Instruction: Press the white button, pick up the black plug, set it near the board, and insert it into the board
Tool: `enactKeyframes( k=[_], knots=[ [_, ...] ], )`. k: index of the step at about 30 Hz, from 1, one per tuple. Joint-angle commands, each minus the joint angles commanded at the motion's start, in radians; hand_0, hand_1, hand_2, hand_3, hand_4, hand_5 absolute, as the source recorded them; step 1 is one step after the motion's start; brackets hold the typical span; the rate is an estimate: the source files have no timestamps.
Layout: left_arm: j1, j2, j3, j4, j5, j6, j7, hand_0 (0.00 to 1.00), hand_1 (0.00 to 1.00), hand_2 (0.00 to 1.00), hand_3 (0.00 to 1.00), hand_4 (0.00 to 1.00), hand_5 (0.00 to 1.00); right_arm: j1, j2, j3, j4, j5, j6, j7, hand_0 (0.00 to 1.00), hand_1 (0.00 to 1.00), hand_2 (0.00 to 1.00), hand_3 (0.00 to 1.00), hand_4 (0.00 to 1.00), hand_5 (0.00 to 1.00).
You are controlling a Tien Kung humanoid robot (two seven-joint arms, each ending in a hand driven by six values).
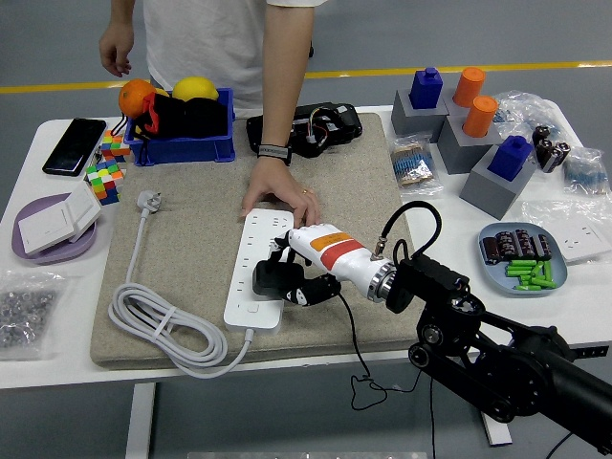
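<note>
blue bin (182, 145): orange, yellow fruit | blue plate (522, 260): green pieces | right hand (298, 278) clenched round black plug (271, 280) over power strip (258, 270)

A white table (29, 368) filled most of the view, its near edge running along the bottom from seven to five o'clock. A beige felt mat (191, 239) lay over its middle. Beyond the far edge, at twelve o'clock, stretched a grey-blue floor (459, 29) crossed by a yellow line (478, 69) from nine toward three o'clock. The light was even and soft.
</note>
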Motion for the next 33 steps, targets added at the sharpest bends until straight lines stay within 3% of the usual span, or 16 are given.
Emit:
enactKeyframes(
  k=[33],
  knots=[
    [-0.003, 0.000, -0.002, 0.000, -0.001, 0.001, -0.003, 0.650, 0.640, 0.635, 0.677, 0.527, 0.093, 0.027, 0.011, -0.047, 0.001, -0.047, 0.010, -0.029, 0.370, 0.464, 0.495, 0.528, 0.827, 0.002]
  ],
)
